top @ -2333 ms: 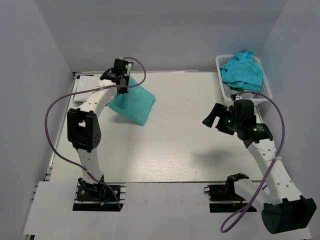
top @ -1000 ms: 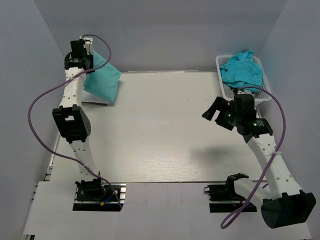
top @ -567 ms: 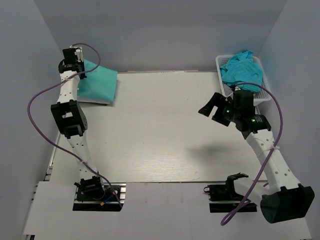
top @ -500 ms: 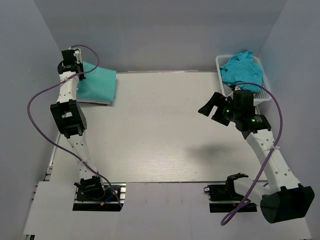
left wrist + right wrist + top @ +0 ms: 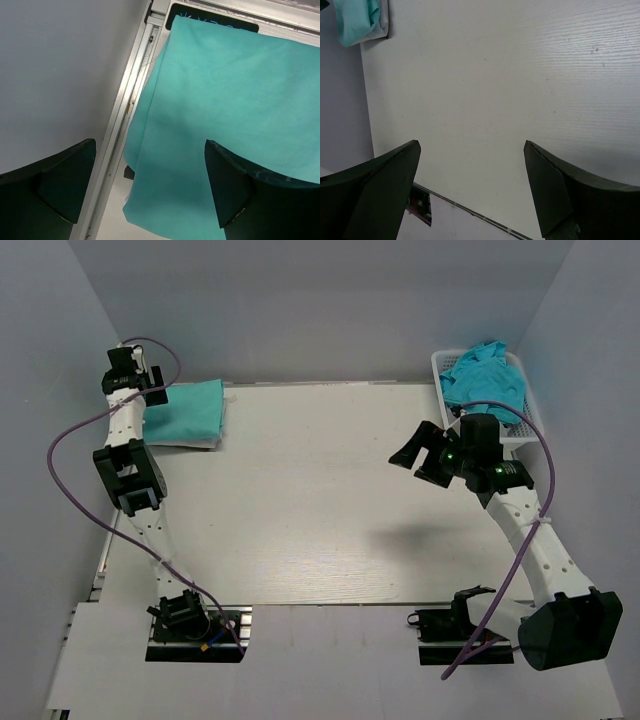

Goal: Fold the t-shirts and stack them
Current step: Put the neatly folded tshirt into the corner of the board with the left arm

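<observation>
A folded teal t-shirt lies flat at the table's back left corner, on a white folded layer whose edge shows below it. My left gripper hangs open just over the shirt's left edge, holding nothing. In the left wrist view the teal t-shirt fills the space under my left gripper, beside the table's metal rail. More crumpled teal t-shirts fill the basket. My right gripper is open above bare table; its wrist view shows the right gripper empty and the stack far off.
The white lattice basket stands at the back right corner, just behind the right arm. Grey walls close in the back and both sides. A metal rail runs along the table's left edge.
My left gripper has opened and let go of the folded teal t-shirt, which now lies flat on the stack. The left arm has drawn back to the left. The right arm has shifted slightly left.
</observation>
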{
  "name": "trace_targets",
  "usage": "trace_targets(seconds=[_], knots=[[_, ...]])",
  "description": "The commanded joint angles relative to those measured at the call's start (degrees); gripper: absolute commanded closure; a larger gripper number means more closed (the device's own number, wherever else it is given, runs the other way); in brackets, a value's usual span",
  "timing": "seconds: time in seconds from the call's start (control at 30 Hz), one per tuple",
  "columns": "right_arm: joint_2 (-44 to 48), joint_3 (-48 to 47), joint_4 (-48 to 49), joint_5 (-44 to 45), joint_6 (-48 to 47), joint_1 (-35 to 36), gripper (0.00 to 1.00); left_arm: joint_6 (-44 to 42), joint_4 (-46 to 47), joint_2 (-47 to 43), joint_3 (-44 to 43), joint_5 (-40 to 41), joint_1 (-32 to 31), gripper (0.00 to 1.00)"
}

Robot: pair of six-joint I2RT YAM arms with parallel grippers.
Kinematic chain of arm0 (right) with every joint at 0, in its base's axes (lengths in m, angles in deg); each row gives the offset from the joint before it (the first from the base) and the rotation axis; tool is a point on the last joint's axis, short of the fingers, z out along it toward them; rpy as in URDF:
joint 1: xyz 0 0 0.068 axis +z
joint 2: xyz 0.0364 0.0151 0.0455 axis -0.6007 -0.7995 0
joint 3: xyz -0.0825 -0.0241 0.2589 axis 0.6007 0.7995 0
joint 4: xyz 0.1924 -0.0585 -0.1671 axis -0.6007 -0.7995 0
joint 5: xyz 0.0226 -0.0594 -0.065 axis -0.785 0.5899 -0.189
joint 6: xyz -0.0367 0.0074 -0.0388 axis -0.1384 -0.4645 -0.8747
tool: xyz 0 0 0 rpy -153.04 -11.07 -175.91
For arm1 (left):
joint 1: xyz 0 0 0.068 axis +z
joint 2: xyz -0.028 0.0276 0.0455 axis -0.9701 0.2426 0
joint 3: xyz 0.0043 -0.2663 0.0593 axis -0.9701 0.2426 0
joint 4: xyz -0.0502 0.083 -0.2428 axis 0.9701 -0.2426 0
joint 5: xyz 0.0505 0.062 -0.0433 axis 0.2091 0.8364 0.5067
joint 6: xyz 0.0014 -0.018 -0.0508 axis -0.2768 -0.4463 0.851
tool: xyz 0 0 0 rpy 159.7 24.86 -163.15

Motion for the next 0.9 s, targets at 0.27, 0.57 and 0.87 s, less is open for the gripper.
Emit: trace_targets(seconds=[0.27,0.57,0.87], knots=[[7.11,3.78,4.02,-0.98,-2.39,0.03,0.10,14.75,-4.34,-17.94,6.16,-12.41,-3.01,0.01],[9.31,12.99,7.18,-3.17,-5.64,-0.05,0.10,25.57,5.84,-59.08,49.63,-17.77,-20.32,0.01],[15.37,22.94,17.83,-7.84,-1.95,-0.05,0.10,33.13,3.30,-92.74,81.75,-21.74,-23.94,0.01]])
